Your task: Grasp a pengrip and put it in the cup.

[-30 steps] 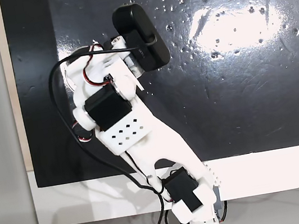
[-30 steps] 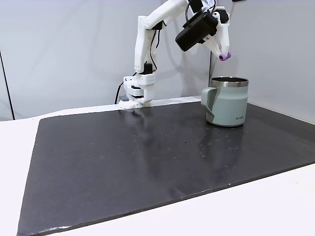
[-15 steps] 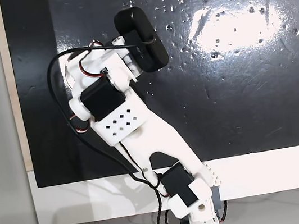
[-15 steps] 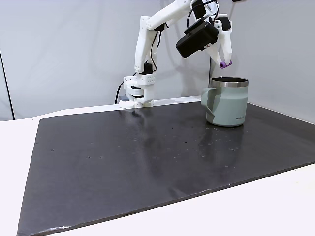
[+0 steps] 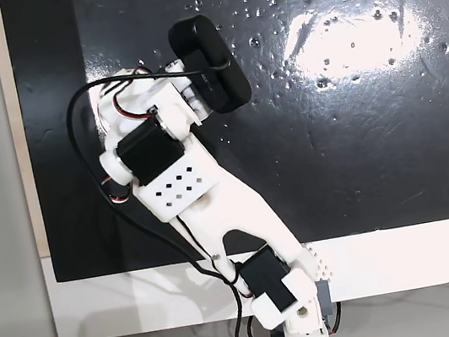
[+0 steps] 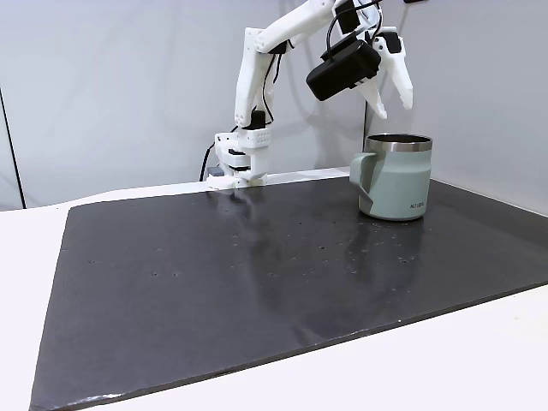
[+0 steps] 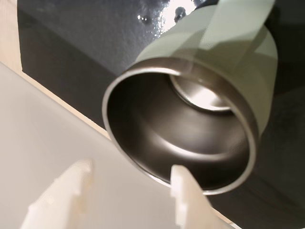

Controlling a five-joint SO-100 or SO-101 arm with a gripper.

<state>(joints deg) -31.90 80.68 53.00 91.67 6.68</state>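
In the fixed view from above, the white printed arm with black servo blocks (image 5: 179, 194) is reaching from its base at the bottom edge of the black mat (image 5: 359, 156) toward the mat's upper left part, and its bulk is covering whatever stands beneath the wrist.

In the fixed view from the side, the white 2-finger gripper (image 6: 390, 92) is hanging directly above the pale grey-green cylindrical mug with a side handle and steel rim (image 6: 396, 176), which is standing near the far right edge of the mat. The 2 fingers are spread apart and nothing is showing between them. Compared with the frame 0.5 s ago, the tiny light-purple ribbed pengrip that was pinched at the fingertips is gone from them, and the fingers are standing wider.

In the wrist view, the 2 white fingertips (image 7: 188, 200) are pointing up from the bottom edge, parted, with the mug's shiny silvery-grey inside (image 7: 190, 138) lying open just beyond them. No purple tube is making itself out on the mug floor; glare and blur are hiding that, so I am judging the pengrip to be inside the mug without seeing it.

The release step is looking finished. The next move is calling for lifting the open gripper straight up clear of the rim, then drawing back toward the base without knocking the mug.
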